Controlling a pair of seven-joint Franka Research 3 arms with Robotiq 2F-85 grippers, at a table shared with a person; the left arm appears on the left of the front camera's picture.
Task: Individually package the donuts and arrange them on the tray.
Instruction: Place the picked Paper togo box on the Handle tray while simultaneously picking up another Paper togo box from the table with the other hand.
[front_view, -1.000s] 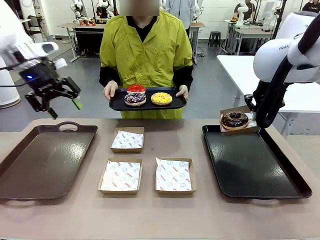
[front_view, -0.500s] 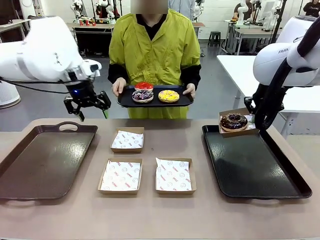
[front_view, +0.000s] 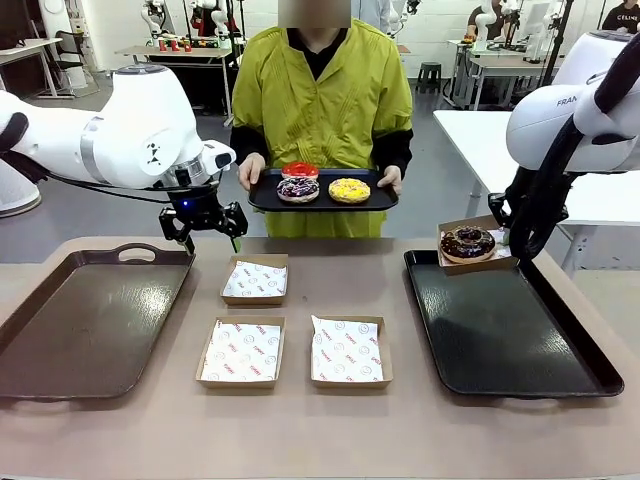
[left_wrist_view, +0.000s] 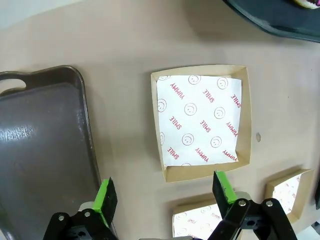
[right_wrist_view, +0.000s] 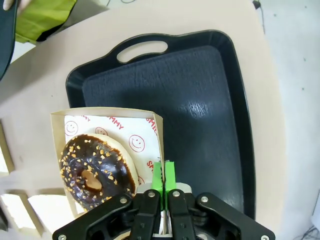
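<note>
Chocolate donut (right_wrist_view: 95, 170) lies flat, hole up, in box (right_wrist_view: 107, 116) pinched by right hand (right_wrist_view: 163, 172); left hand (left_wrist_view: 165, 190) spread.

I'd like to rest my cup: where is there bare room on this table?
The brown tray at left is bare. So is the black tray at right, except its far corner, where the right gripper pinches a boxed chocolate donut. The middle is crowded with three paper-lined cardboard boxes.

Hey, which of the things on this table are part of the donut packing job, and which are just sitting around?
Job: chocolate donut in its box; red donut, purple donut and yellow donut on the person's tray; three paper boxes; black tray.
Sitting around: brown tray; white side table; benches behind.
</note>
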